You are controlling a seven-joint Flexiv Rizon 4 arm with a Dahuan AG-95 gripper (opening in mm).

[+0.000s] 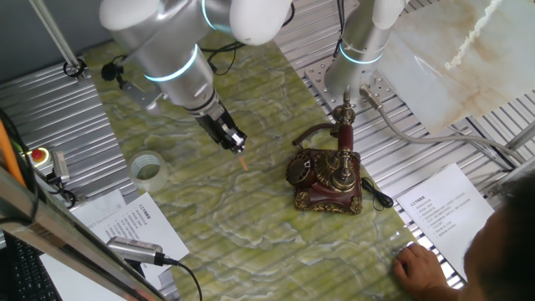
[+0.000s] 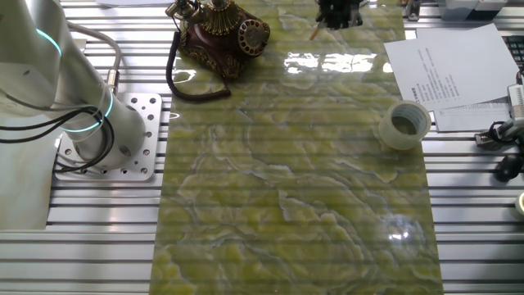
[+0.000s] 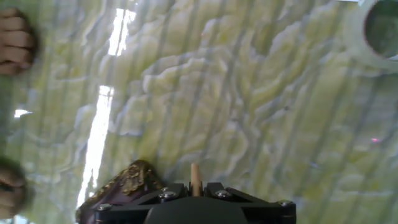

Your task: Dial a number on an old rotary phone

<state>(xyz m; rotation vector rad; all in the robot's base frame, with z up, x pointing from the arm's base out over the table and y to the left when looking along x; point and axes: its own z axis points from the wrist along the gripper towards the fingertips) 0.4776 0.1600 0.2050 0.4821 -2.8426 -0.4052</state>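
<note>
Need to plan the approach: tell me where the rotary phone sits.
In one fixed view the rotary phone stands right of centre on the green mat, right of the gripper.

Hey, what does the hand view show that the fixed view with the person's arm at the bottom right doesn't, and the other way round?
Both views show the wooden stick in the hand, and someone's fingers.

Only the fixed view shows the phone's dial, handset, black cord, printed sheets and the arm.

Both show the old rotary phone, the clear tape roll and the green marbled mat.
</note>
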